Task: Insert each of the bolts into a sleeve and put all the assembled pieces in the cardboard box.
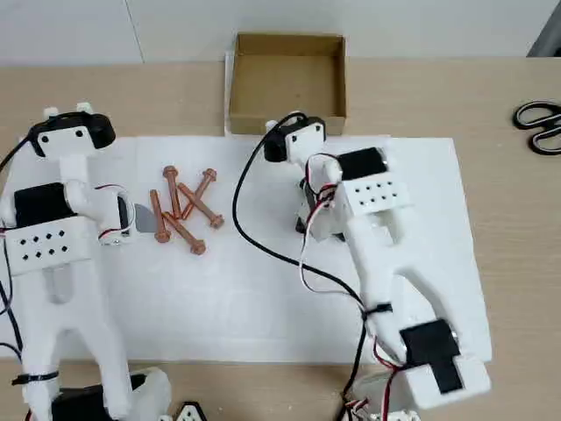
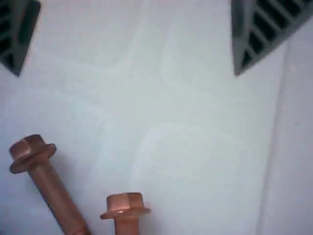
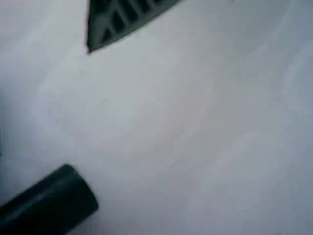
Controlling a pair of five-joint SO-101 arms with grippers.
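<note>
Spanning the whole high view, the wooden surface (image 1: 79,96) carries a white sheet (image 1: 263,298), and both arms stand over that sheet. A shallow, open-topped box (image 1: 287,110) of brown cardboard sits at the sheet's far edge. The left hand (image 2: 127,73) hangs spread over the sheet just beside the bolts (image 1: 186,209), apart from them. The right hand (image 1: 307,210) hangs low over the sheet near the box; I cannot tell whether it is spread or pressed together. Scissors (image 1: 539,123) lie on bare wood, well off to the right. Five bolts lie crossed in a loose heap on the sheet's left part: copper-coloured, with flanged hex heads. A sleeve (image 3: 49,203), black and round, lies on its side on the sheet by the right hand.
</note>
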